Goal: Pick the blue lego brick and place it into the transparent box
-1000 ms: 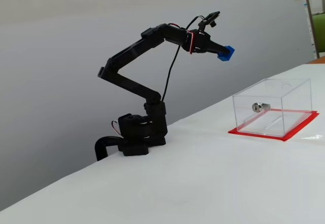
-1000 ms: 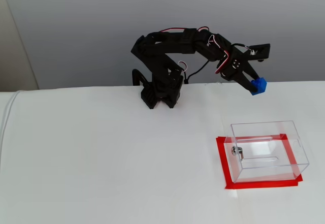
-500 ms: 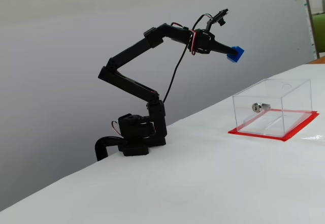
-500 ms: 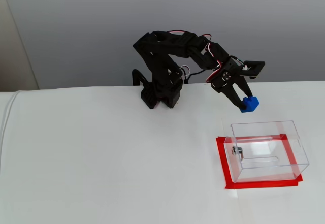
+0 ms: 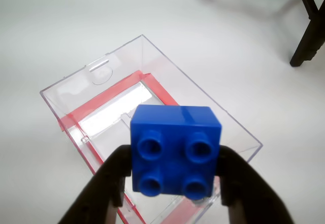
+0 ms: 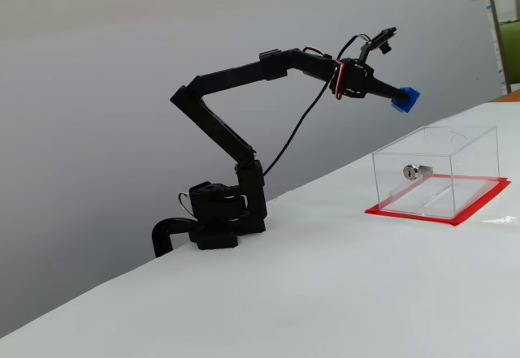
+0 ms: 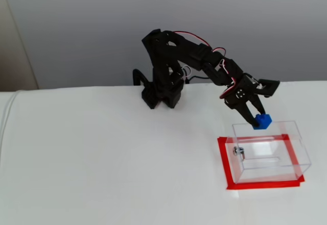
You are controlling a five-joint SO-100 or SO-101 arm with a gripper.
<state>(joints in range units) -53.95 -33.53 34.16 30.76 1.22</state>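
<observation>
In the wrist view we see our black fingers clamped on the small bright blue plastic lego brick, the clear see-through box with the red base below.

In a fixed view, from the side, the brick hangs high above the box on the white tabletop.

In the other fixed view it sits over the far wall, so we think it must go nearer and down.

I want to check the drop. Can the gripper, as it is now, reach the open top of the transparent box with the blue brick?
Probably yes. The gripper holds the blue brick in the air above the transparent box, whose top looks open, and nothing stands between them.
</observation>
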